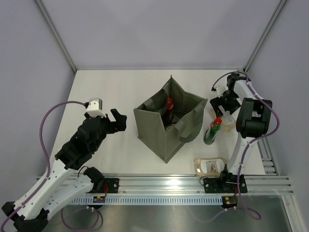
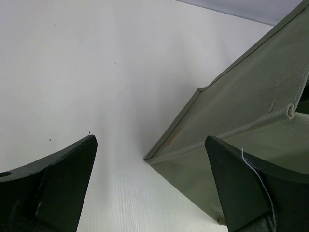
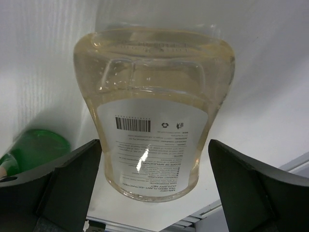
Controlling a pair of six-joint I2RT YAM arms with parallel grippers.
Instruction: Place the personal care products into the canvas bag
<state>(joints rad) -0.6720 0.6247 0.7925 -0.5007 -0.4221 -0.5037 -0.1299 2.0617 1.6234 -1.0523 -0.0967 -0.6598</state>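
The olive-grey canvas bag (image 1: 169,126) stands open mid-table with a red bottle (image 1: 170,104) upright inside. My left gripper (image 1: 119,121) is open just left of the bag, whose wall (image 2: 241,111) fills the right of its wrist view; nothing is between its fingers. My right gripper (image 1: 223,110) hangs open at the right over a clear pale-yellow bottle (image 3: 154,106) with a white label, lying on the table. Its fingers (image 3: 72,169) flank the bottle with gaps on both sides. A dark green, red-capped bottle (image 1: 212,130) stands right of the bag. A beige pouch (image 1: 210,166) lies near the front edge.
The green bottle (image 3: 34,147) sits just left of the right gripper's fingers. The metal rail (image 1: 193,183) with both arm bases runs along the near edge. Grey walls close the table at the back and sides.
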